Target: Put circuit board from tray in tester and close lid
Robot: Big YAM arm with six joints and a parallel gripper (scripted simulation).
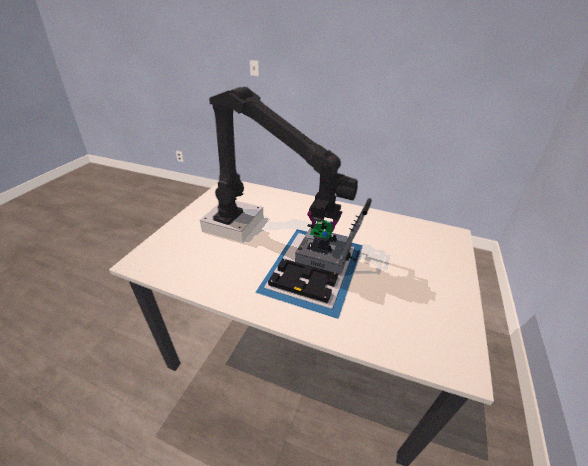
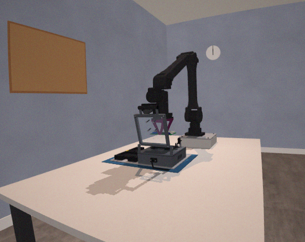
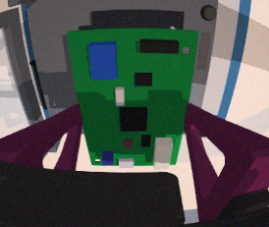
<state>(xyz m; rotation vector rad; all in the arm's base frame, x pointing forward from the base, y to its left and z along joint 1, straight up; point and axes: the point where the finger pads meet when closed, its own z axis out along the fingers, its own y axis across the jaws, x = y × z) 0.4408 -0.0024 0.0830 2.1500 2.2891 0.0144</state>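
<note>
My gripper (image 1: 323, 225) (image 2: 163, 132) (image 3: 133, 111) is shut on the circuit board (image 1: 322, 231) (image 2: 174, 133) (image 3: 98, 104), its magenta fingers at the two long edges. The board is held face up, about level, above the tester (image 1: 317, 261) (image 2: 157, 158). In the wrist view a pale connector block (image 3: 163, 152) is at the board's near end and a blue part at the far end. The lid (image 1: 355, 231) (image 2: 137, 130) stands open. The black hook (image 2: 179, 142) shows at the tester's edge. The board hides the pins and posts in the wrist view.
The black two-pocket tray (image 1: 300, 280) (image 2: 126, 156) sits beside the tester on a blue-edged mat (image 1: 338, 310) (image 2: 175, 171), with no board seen in it. The raised lid, with its handle (image 1: 366, 205) (image 2: 147, 107) on top, stands close beside the gripper. The arm's base box (image 1: 222, 230) stands behind.
</note>
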